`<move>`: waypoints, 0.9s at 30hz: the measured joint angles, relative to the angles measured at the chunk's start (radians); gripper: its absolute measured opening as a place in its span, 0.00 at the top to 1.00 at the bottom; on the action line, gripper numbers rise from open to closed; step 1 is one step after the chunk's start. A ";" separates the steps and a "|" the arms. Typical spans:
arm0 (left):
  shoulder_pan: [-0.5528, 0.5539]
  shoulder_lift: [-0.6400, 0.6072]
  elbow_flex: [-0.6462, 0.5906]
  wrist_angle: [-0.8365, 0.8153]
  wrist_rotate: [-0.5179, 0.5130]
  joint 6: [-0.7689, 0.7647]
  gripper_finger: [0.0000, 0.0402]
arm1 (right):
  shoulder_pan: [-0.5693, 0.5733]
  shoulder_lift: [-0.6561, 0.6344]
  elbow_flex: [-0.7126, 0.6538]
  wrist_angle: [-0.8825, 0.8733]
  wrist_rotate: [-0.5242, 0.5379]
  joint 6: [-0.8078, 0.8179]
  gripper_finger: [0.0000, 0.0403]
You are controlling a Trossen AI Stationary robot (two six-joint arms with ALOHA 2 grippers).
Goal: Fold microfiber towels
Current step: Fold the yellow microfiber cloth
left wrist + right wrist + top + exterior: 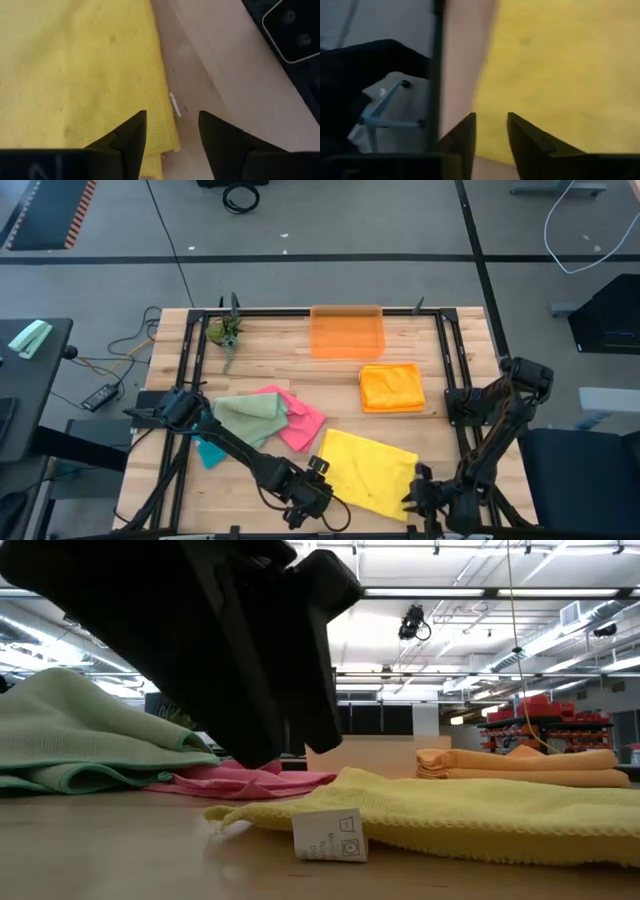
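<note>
A yellow microfiber towel [368,470] lies spread flat near the table's front edge, and its white tag [330,835] rests on the wood. My left gripper [172,135] is open over the towel's near left edge [167,100], one finger above cloth and one above bare table. My right gripper [491,135] is open, with a narrow gap, at the towel's near right corner [412,480]. A folded orange towel [392,387] lies farther back. Pink [298,420], sage green [250,418] and teal [210,450] towels lie heaped at the left. My left gripper has nothing between its fingers; whether a fingertip [135,132] rests on the yellow towel's edge, I cannot tell. My right gripper's fingers [522,137] stand over the yellow cloth by the table's edge; whether they touch it, I cannot tell.
A translucent orange bin [347,332] stands at the back centre, and a small plant [225,332] at the back left. Black frame rails [455,370] run along both sides of the table. Bare wood shows between the bin and the yellow towel.
</note>
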 joint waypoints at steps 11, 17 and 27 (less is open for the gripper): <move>-0.010 0.002 -0.106 0.095 -0.001 -0.017 0.57 | 0.037 0.069 0.000 0.117 -0.008 -0.127 0.50; -0.007 0.001 -0.106 0.099 -0.002 -0.014 0.60 | 0.078 0.087 0.000 0.119 -0.019 -0.102 0.51; 0.015 0.001 -0.106 0.103 -0.003 -0.042 0.70 | 0.057 0.117 0.000 0.126 -0.019 -0.070 0.51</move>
